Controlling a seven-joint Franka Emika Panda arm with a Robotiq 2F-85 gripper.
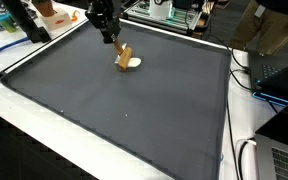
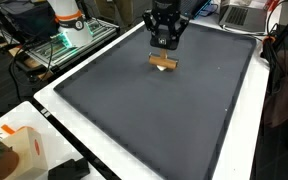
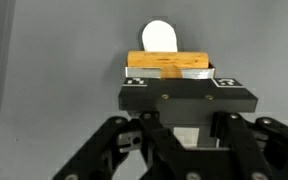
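Gripper (image 2: 164,44) pinched on roller (image 3: 169,63).
Roller is best held level, clear of disc (image 3: 159,37), with grip firm.

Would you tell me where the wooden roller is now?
In the wrist view the wooden roller sits between the hand's fingers, a white disc just beyond it; in both exterior views, toward the grey mat's far edge.
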